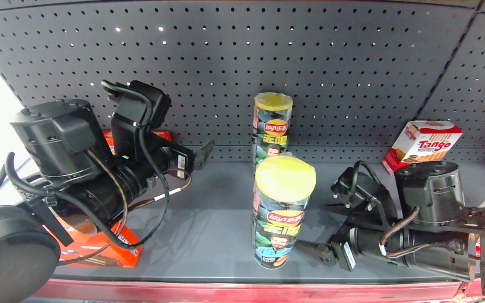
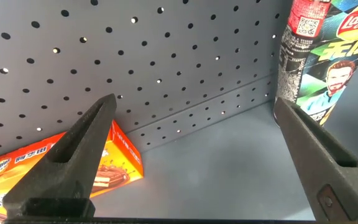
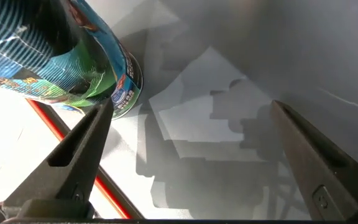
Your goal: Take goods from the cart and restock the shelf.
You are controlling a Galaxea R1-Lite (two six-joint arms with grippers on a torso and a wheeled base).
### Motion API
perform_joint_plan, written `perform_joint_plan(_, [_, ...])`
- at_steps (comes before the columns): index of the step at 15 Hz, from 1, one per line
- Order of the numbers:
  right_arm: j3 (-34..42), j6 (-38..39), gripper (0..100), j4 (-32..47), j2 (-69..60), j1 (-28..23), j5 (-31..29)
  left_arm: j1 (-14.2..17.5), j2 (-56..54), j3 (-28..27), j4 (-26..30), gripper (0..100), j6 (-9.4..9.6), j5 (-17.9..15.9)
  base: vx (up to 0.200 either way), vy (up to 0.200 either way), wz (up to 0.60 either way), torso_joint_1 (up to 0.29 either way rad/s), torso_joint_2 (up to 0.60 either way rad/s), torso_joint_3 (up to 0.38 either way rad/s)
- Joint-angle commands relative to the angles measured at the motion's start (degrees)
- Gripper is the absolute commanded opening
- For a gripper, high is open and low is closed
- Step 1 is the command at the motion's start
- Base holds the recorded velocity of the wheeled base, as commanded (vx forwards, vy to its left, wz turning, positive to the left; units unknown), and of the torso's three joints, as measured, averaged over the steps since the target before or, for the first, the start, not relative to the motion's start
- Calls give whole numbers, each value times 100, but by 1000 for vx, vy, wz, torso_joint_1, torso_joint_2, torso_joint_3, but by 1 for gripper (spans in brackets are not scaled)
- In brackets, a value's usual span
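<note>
Tall yellow-lidded chip can (image 1: 283, 210) stands upright near the front edge of the grey shelf (image 1: 209, 227). Right hand (image 3: 191, 109) is released, fingers spread, just beside the can; left hand (image 2: 194, 102) is likewise spread and holds nothing. Judged best: back the right hand away from the can without brushing it, since a can this tall, this near the edge, should tip easily.

The grey shelf (image 1: 209, 219) before me carries 2 upright chip cans, one behind the other. The front can (image 1: 282, 214) is near the red edge and the rear can (image 1: 272, 126) by the pegboard (image 1: 352, 63). An orange box (image 1: 99, 248) lies flat at my left, and a wafer box (image 1: 423, 145) sits tilted at my right rear.
</note>
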Motion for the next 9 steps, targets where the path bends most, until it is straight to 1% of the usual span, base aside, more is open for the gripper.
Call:
perform_joint_plan(1, [34,14,100,-9,-77,-46,0,1,-6,10,-2,100,-1,3,0,0,0,0,0,0])
perform_joint_plan(3, [43,23,100,-106,-411,-380,-9,62,-32,45,-2,100,-1,3,0,0,0,0,0,0])
perform_joint_plan(4, [8,31,100,-150,-649,-643,-36,80,-41,54,-2,100,-1,3,0,0,0,0,0,0])
perform_joint_plan(5, [-89,40,100,-176,-983,-1083,-71,80,-102,63,-2,100,-1,3,0,0,0,0,0,0])
perform_joint_plan(7, [-238,49,100,-176,-1554,-1733,-71,71,-120,133,-2,100,16,3,0,0,0,0,0,0])
perform_joint_plan(9, [-195,93,100,-167,-2257,-2419,-71,71,-173,247,-2,100,25,3,0,0,0,0,0,0])
